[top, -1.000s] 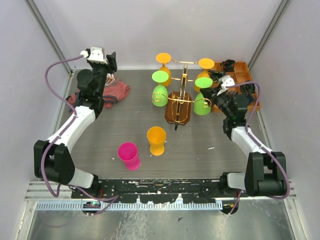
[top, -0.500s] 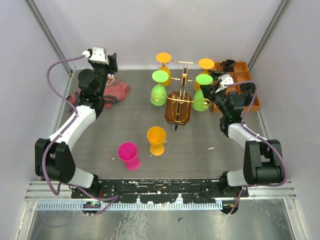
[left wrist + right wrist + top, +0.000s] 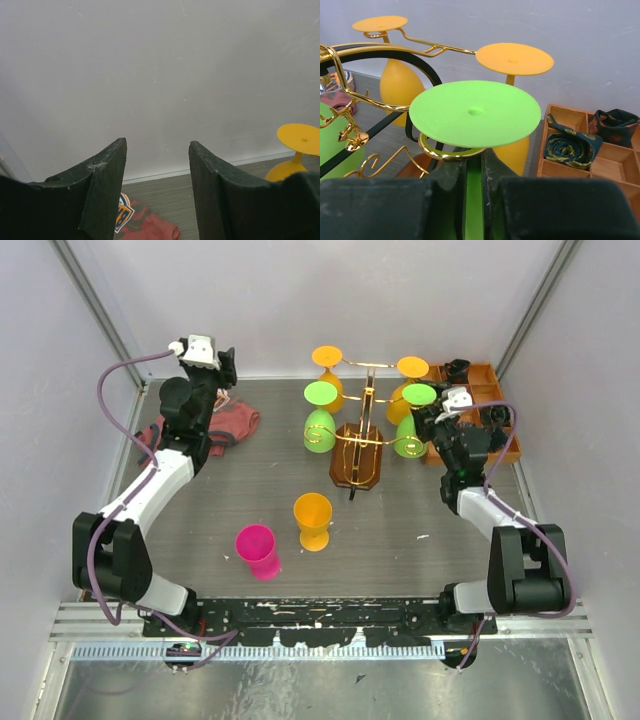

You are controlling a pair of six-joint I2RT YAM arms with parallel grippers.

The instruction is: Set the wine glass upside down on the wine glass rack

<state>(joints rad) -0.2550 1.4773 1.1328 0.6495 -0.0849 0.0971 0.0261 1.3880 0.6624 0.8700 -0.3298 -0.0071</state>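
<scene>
A green wine glass (image 3: pixel 418 396) is upside down, its flat foot on top. My right gripper (image 3: pixel 436 424) is shut on its stem. In the right wrist view the foot (image 3: pixel 475 112) sits just above a gold curl (image 3: pixel 442 151) of the wine glass rack, and the stem runs down between my fingers (image 3: pixel 452 180). The rack (image 3: pixel 368 405) is thin gold wire on a dark eight-sided wooden base (image 3: pixel 357 470). My left gripper (image 3: pixel 226 364) is open and empty, raised near the back wall, and it also shows in the left wrist view (image 3: pixel 157 150).
Three glasses hang upside down on the rack: green (image 3: pixel 320 393) and two orange (image 3: pixel 326 356), (image 3: pixel 412 367). An orange glass (image 3: pixel 312 518) and a pink cup (image 3: pixel 258 550) stand in front. A red cloth (image 3: pixel 234 424) lies back left. An orange-brown tray (image 3: pixel 482 372) with ties is right of my right gripper.
My right gripper has moved back and to the right with the green glass, bringing its foot over the rack's right curl. The left arm has hardly moved.
</scene>
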